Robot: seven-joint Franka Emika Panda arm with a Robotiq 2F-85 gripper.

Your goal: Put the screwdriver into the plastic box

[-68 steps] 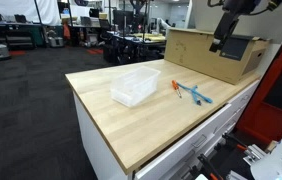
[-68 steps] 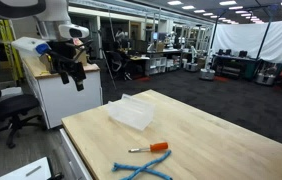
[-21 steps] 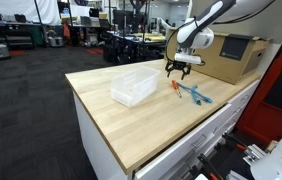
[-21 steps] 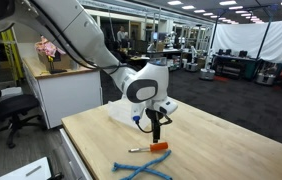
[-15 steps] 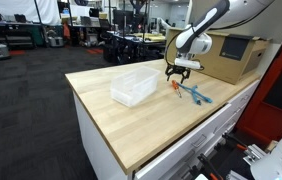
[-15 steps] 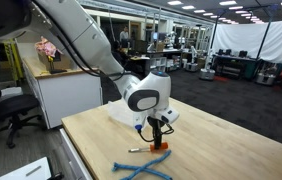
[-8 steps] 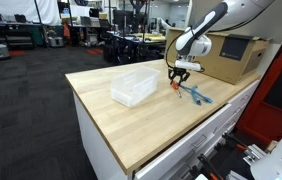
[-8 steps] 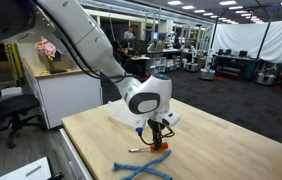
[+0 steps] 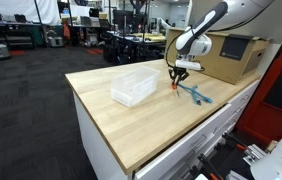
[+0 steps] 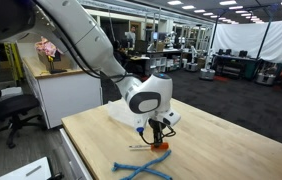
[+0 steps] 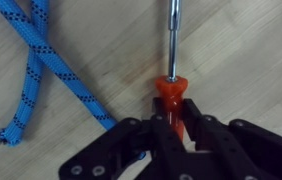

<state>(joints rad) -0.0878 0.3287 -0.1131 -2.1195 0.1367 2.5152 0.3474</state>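
Note:
The screwdriver [image 11: 171,93] lies flat on the wooden table, its orange-red handle toward me and its metal shaft pointing away. My gripper [image 11: 174,125] reaches down over it, and both black fingers press against the sides of the handle. In both exterior views the gripper [image 9: 178,76] [image 10: 157,141] stands at the table surface on the screwdriver [image 10: 162,147]. The clear plastic box [image 9: 135,85] sits on the table a short way from the gripper, open side up; in an exterior view the arm partly hides the box [image 10: 121,110].
A blue cord with black flecks [image 11: 41,62] lies crossed on the table right beside the screwdriver, also seen as a blue cord [image 9: 197,96] [image 10: 141,166]. A large brown cardboard box [image 9: 216,52] stands behind the gripper. The table edge [image 9: 131,160] is near.
The jaws have closed from wide open onto the screwdriver's handle. The arm has come down and across to the screwdriver on the table.

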